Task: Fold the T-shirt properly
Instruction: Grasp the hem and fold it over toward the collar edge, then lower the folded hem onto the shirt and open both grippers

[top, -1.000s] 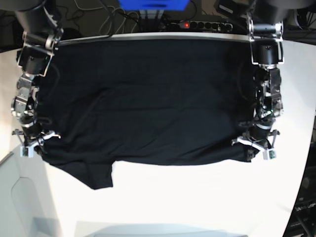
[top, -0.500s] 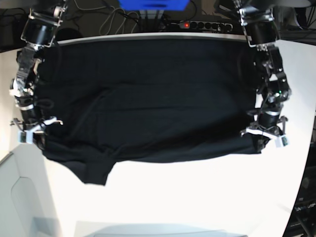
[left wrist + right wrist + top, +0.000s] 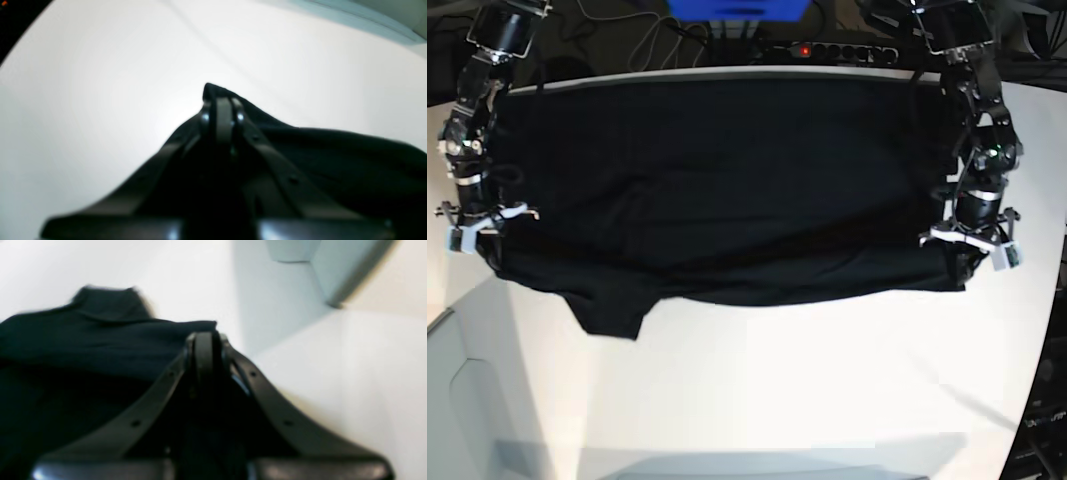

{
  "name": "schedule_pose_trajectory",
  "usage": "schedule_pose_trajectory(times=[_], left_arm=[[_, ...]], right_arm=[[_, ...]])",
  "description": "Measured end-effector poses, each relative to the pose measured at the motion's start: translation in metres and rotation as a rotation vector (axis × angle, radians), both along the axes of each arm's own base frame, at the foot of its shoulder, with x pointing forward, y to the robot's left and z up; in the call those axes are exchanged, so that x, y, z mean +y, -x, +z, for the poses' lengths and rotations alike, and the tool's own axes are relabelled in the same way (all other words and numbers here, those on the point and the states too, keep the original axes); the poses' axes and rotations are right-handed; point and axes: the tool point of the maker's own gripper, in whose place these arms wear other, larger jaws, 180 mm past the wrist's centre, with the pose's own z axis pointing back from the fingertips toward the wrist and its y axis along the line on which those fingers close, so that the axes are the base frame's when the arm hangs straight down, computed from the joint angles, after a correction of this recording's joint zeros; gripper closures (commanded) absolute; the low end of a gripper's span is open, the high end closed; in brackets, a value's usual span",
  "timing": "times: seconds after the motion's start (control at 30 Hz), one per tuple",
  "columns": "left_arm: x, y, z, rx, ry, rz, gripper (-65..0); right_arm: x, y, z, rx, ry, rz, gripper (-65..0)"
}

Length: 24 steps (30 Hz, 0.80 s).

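Base view: large plain black cloth T-shirt (image 3: 727, 190) near hem lifted, drawn farther back across white bench (image 3: 827, 390); left tool (image 3: 968, 259), right tool (image 3: 482, 235) both pinching hem corners; fold under way.

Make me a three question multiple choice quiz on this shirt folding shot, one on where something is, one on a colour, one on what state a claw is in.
1. Where does the T-shirt lie?
A. Spread across the table's far half
B. Bunched at the near edge
C. On the floor

2. What colour is the table?
A. Grey
B. White
C. Brown

3. How is the left claw?
A. Wide open over bare table
B. Shut on nothing
C. Shut on the shirt's edge

Answers: 1 A, the base view shows the shirt stretched between both arms at the far side. 2 B, the bare surface reads white. 3 C, the left wrist view shows the claw pinching black cloth.
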Motion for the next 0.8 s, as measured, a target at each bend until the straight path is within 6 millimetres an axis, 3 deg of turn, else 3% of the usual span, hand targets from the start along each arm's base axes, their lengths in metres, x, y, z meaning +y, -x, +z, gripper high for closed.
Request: schedule_pose_trajectory(times=[0.17,0.37,0.57,0.8], left_arm=[[0.018,0.016,0.002,-0.025,0.079,0.063,0.0],[0.02,0.041,-0.018,0.03,0.11,0.076,0.0],[0.025,0.071,-0.041,0.112,0.11,0.101,0.0],[0.026,0.091,-0.055,0.162,0.114,0.116,0.0]], right_arm=[[-0.015,0.005,0.004,-0.008,0.006,-0.033,0.0],[-0.001,0.03,-0.018,0.066,-0.003,0.054,0.0],[0.001,0.057,-0.038,0.137,-0.006,0.062,0.0],[0.001,0.068,-0.045,0.16,-0.009,0.061,0.0]])
